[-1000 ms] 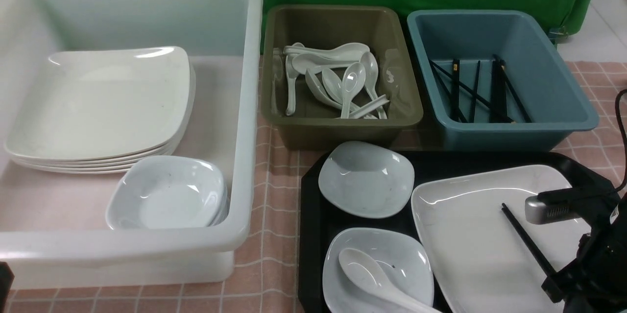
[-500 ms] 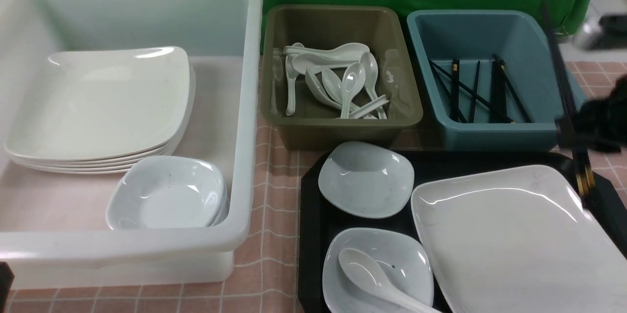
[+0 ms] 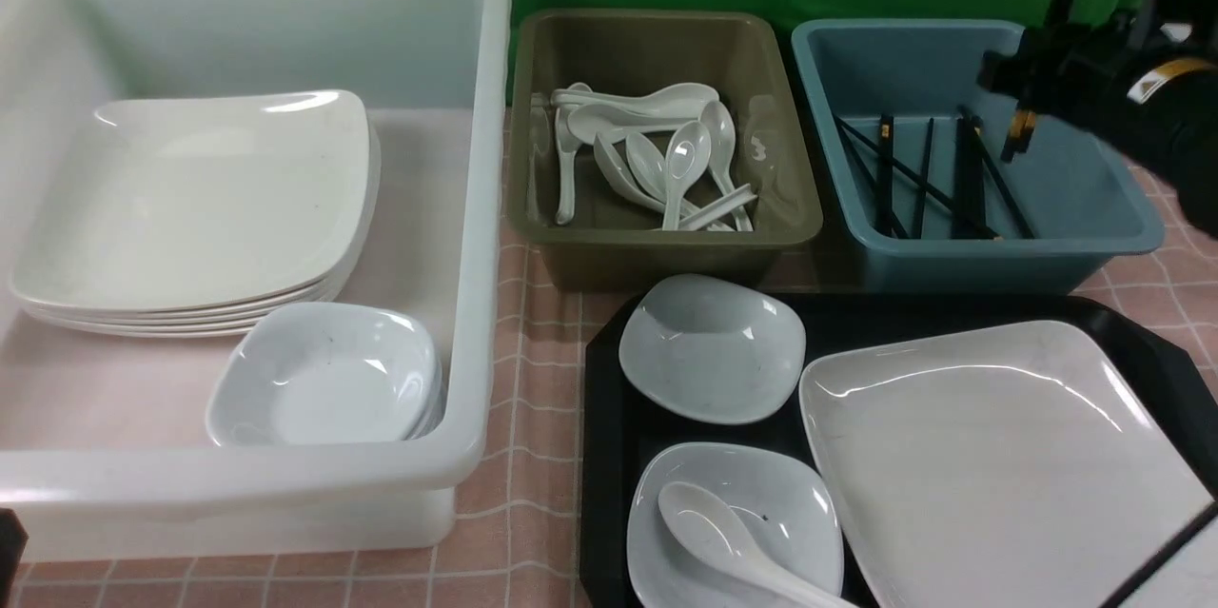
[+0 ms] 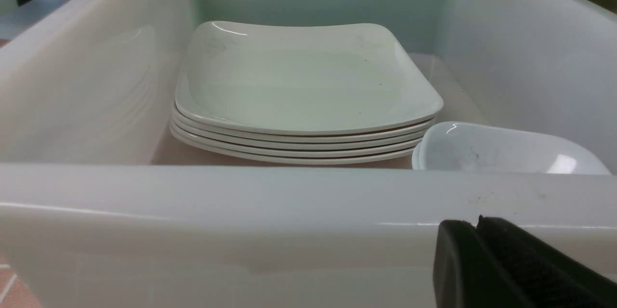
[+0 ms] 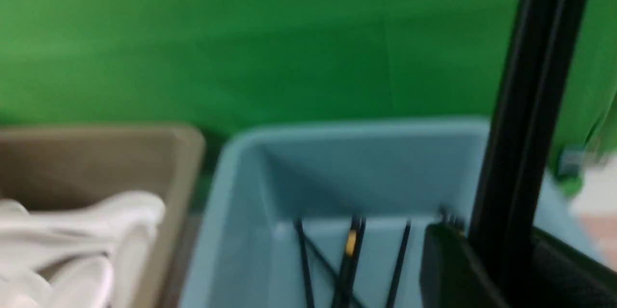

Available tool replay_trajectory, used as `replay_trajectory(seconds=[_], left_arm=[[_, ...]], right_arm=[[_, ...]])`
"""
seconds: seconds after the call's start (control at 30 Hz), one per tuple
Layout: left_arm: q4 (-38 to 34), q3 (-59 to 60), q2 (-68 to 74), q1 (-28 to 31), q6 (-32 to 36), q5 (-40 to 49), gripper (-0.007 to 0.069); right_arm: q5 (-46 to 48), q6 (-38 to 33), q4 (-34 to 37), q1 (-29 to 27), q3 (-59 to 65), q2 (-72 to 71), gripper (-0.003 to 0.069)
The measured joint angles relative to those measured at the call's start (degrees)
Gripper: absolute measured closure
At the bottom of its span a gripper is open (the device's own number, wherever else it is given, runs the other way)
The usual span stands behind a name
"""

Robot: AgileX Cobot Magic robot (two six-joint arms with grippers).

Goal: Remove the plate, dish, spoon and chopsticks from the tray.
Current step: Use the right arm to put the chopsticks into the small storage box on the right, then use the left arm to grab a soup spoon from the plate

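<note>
The black tray [image 3: 609, 418] at the front right carries the large white plate [image 3: 990, 456] and two small pale dishes, one [image 3: 712, 346] behind the other [image 3: 790, 503]. The white spoon [image 3: 723, 541] lies in the nearer dish. My right gripper [image 3: 1023, 85] hangs over the blue bin [image 3: 1094, 180], opening around the black chopsticks [image 3: 1016, 127]. In the right wrist view the chopsticks [image 5: 530, 105] stand upright between the jaws of that gripper [image 5: 501, 250]. My left gripper [image 4: 477, 223] is shut and empty, outside the white tub's near wall [image 4: 241, 202].
The white tub [image 3: 476, 208] at the left holds a stack of plates [image 3: 190, 199] and nested small bowls [image 3: 324, 375]. The olive bin [image 3: 761, 161] holds several white spoons. Several black chopsticks [image 3: 913, 180] lie in the blue bin. A green curtain hangs behind.
My right gripper has lifted the chopsticks off the plate and carried them back and up to above the blue bin. The left gripper has not moved.
</note>
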Motion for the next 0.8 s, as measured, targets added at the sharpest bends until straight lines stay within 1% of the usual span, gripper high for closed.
replay_trajectory(seconds=[0.03, 0.1, 0.13, 0.17, 0.2, 0.27, 0.33, 0.43, 0.47, 0.5, 0.53, 0.57, 0.6, 0.73, 0.8], left_arm=[[0.0, 0.0, 0.0, 0.0, 0.0, 0.0, 0.0605], [0.0, 0.0, 0.0, 0.0, 0.0, 0.0, 0.0605], [0.0, 0.0, 0.0, 0.0, 0.0, 0.0, 0.0605], [0.0, 0.0, 0.0, 0.0, 0.0, 0.0, 0.0605], [0.0, 0.0, 0.0, 0.0, 0.0, 0.0, 0.0605], [0.0, 0.0, 0.0, 0.0, 0.0, 0.0, 0.0605], [0.0, 0.0, 0.0, 0.0, 0.0, 0.0, 0.0605], [0.0, 0.0, 0.0, 0.0, 0.0, 0.0, 0.0605], [0.0, 0.0, 0.0, 0.0, 0.0, 0.0, 0.0605], [0.0, 0.0, 0.0, 0.0, 0.0, 0.0, 0.0605], [0.0, 0.0, 0.0, 0.0, 0.0, 0.0, 0.0605], [0.0, 0.0, 0.0, 0.0, 0.0, 0.0, 0.0605], [0.0, 0.0, 0.0, 0.0, 0.0, 0.0, 0.0605], [0.0, 0.0, 0.0, 0.0, 0.0, 0.0, 0.0605], [0.0, 0.0, 0.0, 0.0, 0.0, 0.0, 0.0605]], right_arm=[[0.67, 1.59, 0.06, 0.0, 0.0, 1.99, 0.0366], [4.21, 4.24, 0.12, 0.0, 0.0, 3.47, 0.0309], [4.55, 4.4, 0.17, 0.0, 0.0, 3.48, 0.0306], [7.12, 5.5, 0.17, 0.0, 0.06, 3.39, 0.0291], [7.42, 5.5, 0.17, 0.0, 0.06, 3.39, 0.0291], [12.3, 5.93, 0.18, 0.0, 0.06, 1.41, 0.0302], [15.64, 5.93, 0.18, 0.0, 0.06, -1.24, 0.0346], [22.86, 5.49, 0.18, 0.0, 0.06, -7.4, 0.046], [26.19, 5.41, 0.18, 0.0, 0.01, -9.51, 0.0504], [31.75, 5.27, 0.18, 0.0, 0.01, -13.47, 0.056], [35.53, 5.21, 0.18, 0.02, -0.06, -16.36, 0.0588], [37.47, 5.21, 0.18, 0.02, -0.06, -16.95, 0.0594], [46.12, 5.06, 0.18, 0.07, -0.06, -22.02, 0.0629], [67.68, 3.96, 0.18, 0.07, 0.15, -30.58, 0.0629], [74.97, 2.76, 0.13, 0.07, 1.15, -33.93, 0.0629]])
